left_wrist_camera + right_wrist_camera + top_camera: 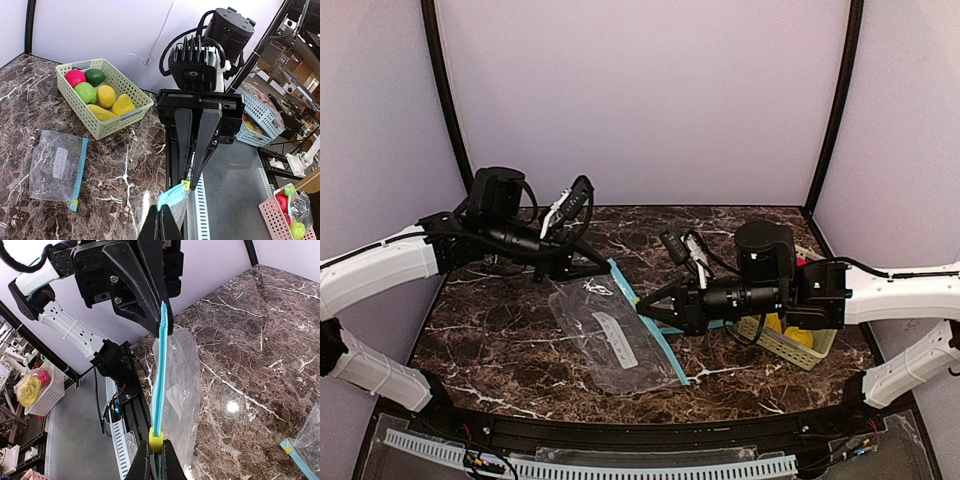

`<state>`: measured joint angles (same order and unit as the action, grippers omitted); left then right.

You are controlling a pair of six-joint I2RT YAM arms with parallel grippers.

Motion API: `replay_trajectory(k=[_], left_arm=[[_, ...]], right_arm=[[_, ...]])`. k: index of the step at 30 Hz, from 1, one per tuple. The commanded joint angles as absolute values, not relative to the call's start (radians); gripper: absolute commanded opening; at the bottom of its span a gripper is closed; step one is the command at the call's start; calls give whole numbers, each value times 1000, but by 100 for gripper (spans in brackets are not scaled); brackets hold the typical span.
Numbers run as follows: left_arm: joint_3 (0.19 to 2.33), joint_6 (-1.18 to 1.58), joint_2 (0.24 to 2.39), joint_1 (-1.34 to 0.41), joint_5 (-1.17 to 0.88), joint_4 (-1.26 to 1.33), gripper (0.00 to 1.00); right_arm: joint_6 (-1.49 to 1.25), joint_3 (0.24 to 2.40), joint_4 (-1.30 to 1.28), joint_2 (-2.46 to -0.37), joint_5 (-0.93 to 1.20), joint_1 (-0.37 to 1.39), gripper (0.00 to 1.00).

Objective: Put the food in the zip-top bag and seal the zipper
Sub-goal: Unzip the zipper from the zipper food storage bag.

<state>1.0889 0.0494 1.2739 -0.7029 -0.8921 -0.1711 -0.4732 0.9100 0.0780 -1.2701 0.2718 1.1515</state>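
A clear zip-top bag [605, 330] with a blue zipper [161, 380] hangs between my two grippers above the marble table; nothing shows inside it. My left gripper [161, 212] is shut on the far end of the zipper strip. My right gripper [155, 452] is shut on the zipper at its yellow slider [156, 439]. In the top view the left gripper [604, 266] and right gripper [642, 308] sit close together. The food lies in a pale green basket [125, 117]: a red ball [75, 77], a dark green piece [95, 76], a light green ball [85, 92] and yellow pieces [106, 95].
A second clear bag [52, 167] with a blue zipper lies flat on the table to the left of the basket [800, 350], which stands at the right behind my right arm. Beyond the table's front rail [620, 468] stand a blue basket [260, 117] and a pink one [280, 215].
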Motion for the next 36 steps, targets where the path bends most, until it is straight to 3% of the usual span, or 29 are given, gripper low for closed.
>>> replay_trajectory(k=[1,36], left_arm=[[1079,54,1225,-675,-853,-116,1],[1026,62,1136,-638,-637,-67,1]], right_arm=[[-481,890,49,-1283,296,1160,0],[-482,896,43,-1323,295,1160,0]])
